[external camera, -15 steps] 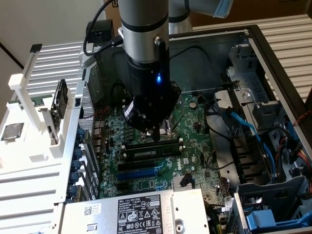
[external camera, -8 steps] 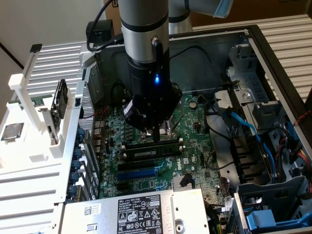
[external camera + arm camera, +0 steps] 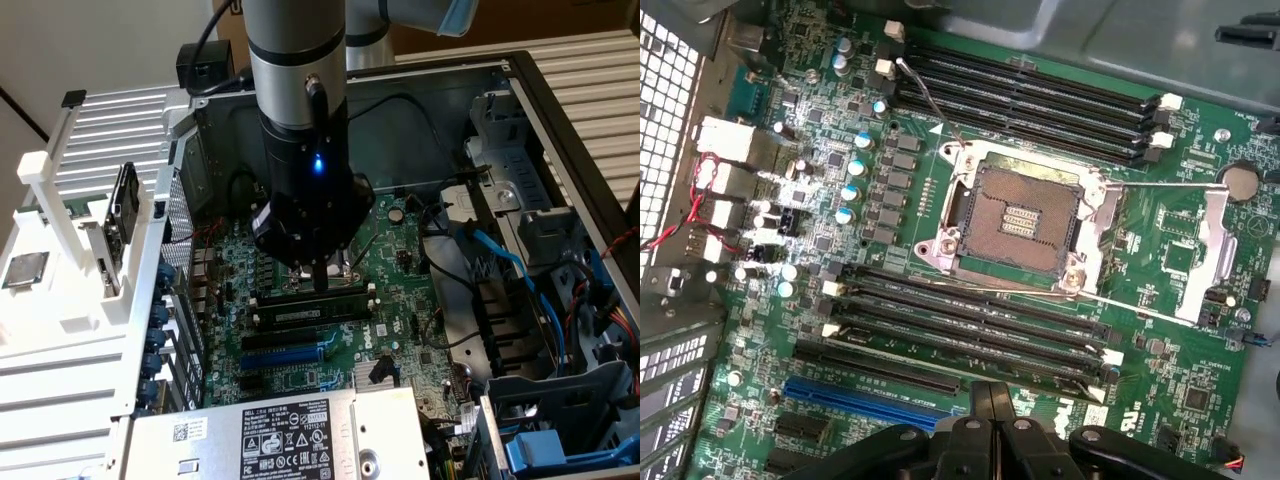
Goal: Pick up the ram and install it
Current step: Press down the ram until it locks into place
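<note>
**pc_tinker:** So where was the ram (image 3: pixel 312 310) found at that moment?

**boardwatcher:** It was seen lying along one of the black memory slots (image 3: pixel 310 296) on the green motherboard (image 3: pixel 400 290), just below the gripper (image 3: pixel 321 283) in the exterior view. A pale sticker could be made out along its length, and white end clips were spotted at both ends of the slots. Whether it was fully seated couldn't be told.

**pc_tinker:** And the claw?

**boardwatcher:** It was clenched, fingers pressed together, with the tips parked right above the stick, at or touching its top edge. Nothing was gripped between them as far as could be seen. In the wrist view the closed fingers (image 3: pixel 990 405) were pointed at the slot bank (image 3: pixel 970 315), with the open CPU socket (image 3: pixel 1025 225) just beyond it and a blue slot (image 3: pixel 865 400) beside the fingers.
</note>
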`<state>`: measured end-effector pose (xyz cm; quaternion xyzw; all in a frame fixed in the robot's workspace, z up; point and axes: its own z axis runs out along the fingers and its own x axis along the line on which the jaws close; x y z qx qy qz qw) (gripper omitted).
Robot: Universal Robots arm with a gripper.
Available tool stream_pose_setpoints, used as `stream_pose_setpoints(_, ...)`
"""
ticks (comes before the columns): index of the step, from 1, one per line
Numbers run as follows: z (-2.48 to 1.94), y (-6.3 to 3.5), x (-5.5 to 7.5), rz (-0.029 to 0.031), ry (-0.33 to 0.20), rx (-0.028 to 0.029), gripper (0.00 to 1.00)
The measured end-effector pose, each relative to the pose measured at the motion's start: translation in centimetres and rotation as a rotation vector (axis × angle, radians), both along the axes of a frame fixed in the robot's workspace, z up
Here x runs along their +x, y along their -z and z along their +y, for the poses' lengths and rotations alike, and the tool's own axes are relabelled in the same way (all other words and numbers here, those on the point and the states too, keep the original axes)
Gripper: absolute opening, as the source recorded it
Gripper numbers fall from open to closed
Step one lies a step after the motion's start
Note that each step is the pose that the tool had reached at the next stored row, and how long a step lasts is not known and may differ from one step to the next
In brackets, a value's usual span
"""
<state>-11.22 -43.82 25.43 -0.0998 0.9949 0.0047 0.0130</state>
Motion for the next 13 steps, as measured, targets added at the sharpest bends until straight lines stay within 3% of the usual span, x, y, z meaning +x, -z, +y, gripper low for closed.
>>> stream_pose_setpoints(13, 0.00, 0.00, 0.00, 0.0000, 0.196, -0.0001, 0.11)
